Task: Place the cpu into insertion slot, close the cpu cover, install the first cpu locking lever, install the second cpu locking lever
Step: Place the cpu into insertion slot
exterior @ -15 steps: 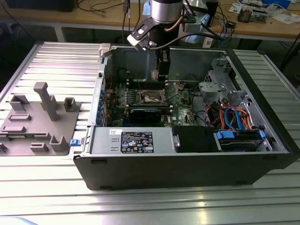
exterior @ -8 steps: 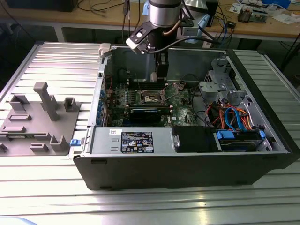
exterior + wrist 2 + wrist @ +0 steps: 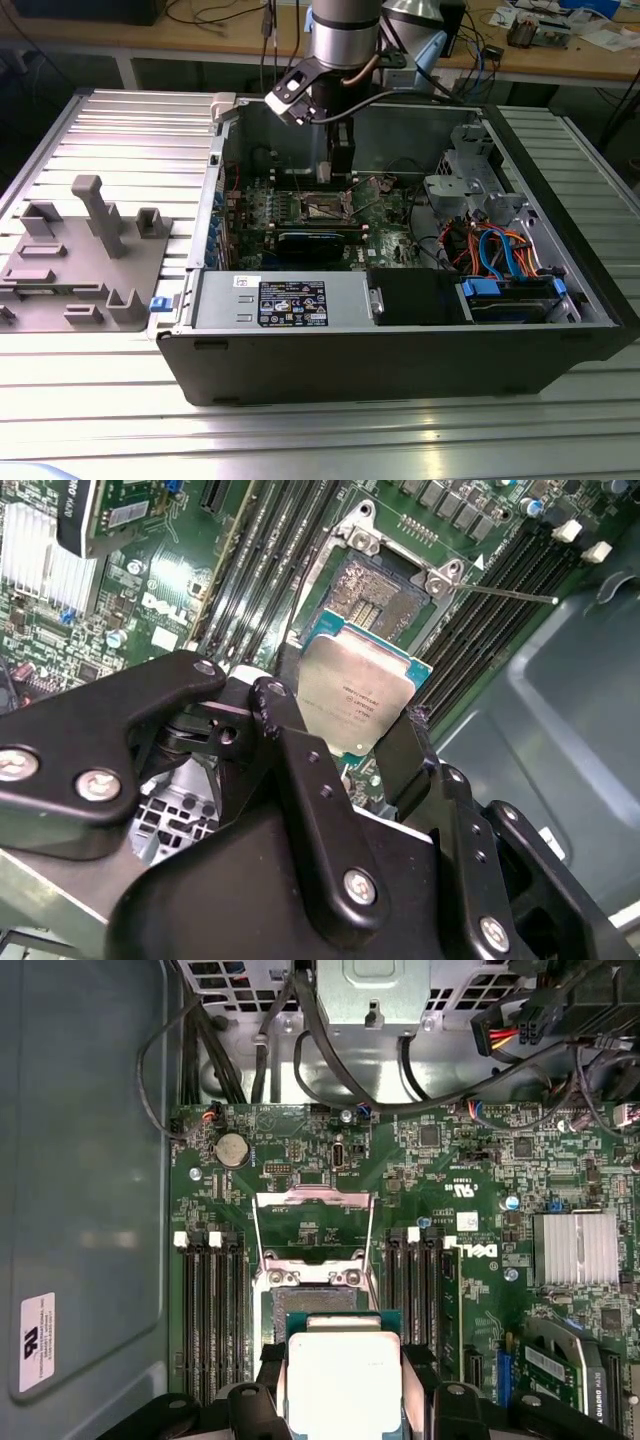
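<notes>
Cpu (image 3: 360,695), flat square, silvery-grey top, clamped at two opposite edges in gripper (image 3: 345,730), hanging above board, not seated. In first wrist view, cpu (image 3: 343,1375) overlaps near edge of insertion slot (image 3: 300,1302). Slot bare, dark centre, silver frame. Cpu cover (image 3: 313,1197) flipped open, lying back on far side of slot, green board showing through cut-out.

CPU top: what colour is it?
The cpu has a silvery-grey metal top with a thin green border; it shows best in the second wrist view.
</notes>
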You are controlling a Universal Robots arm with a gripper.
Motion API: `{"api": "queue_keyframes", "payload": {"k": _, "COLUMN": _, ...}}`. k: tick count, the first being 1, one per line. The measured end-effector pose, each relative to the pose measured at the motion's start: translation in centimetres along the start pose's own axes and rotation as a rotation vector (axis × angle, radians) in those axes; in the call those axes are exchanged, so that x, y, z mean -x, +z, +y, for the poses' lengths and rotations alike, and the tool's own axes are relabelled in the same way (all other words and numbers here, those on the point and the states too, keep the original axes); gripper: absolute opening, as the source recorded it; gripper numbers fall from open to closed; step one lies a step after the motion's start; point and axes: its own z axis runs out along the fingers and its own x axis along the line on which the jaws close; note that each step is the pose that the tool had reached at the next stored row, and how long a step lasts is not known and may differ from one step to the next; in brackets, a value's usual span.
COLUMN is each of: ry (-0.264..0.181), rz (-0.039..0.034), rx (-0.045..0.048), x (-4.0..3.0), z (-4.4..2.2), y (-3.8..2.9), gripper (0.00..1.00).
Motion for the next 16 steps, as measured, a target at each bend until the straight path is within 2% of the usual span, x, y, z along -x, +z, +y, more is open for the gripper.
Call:
{"api": "queue_keyframes", "payload": {"k": 5, "ry": 0.0, "rz": 0.0002, "rx": 0.0001, "x": -0.11, "z": -0.1, "y": 0.69, "gripper": 0.54}}
{"api": "queue_keyframes", "payload": {"k": 12, "ry": 0.0, "rz": 0.0001, "rx": 0.0001, "x": -0.13, "z": -0.16, "y": 0.85, "gripper": 0.54}}
{"api": "queue_keyframes", "payload": {"k": 16, "ry": 0.0, "rz": 0.0004, "rx": 0.0002, "x": -0.14, "z": -0.18, "y": 1.28, "gripper": 0.54}}
